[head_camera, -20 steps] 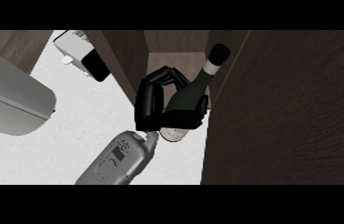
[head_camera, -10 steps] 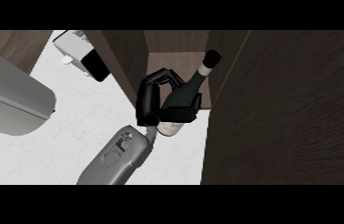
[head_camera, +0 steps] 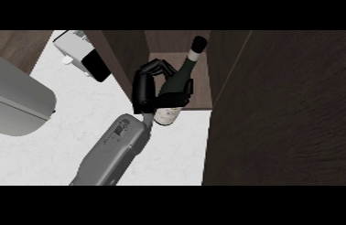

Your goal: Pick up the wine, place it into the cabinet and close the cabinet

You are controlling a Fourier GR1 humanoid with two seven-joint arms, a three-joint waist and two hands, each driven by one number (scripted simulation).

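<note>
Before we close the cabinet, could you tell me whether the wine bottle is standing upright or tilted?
Tilted. The wine bottle leans with its neck reaching into the open cabinet, its base still over the counter, held in the robot hand.

- Wine point(head_camera: 177, 84): dark green, almost black glass, black cap at the neck's end, pale cream label with faint darker print near its base.
- Hand point(head_camera: 150, 89): glossy black, with soft grey highlights along the fingers.
- Forearm point(head_camera: 111, 155): mid grey, with a small darker panel near the wrist.
- Cabinet point(head_camera: 277, 109): dark brown wood with fine grain; its inner shelf is a lighter, warmer brown.
- Counter point(head_camera: 81, 107): white with faint pale grey marbling.
- Appliance point(head_camera: 81, 55): white body with a black front.
- Grey object point(head_camera: 20, 105) at the left edge: plain light grey, shaded darker on its lower side.
</note>
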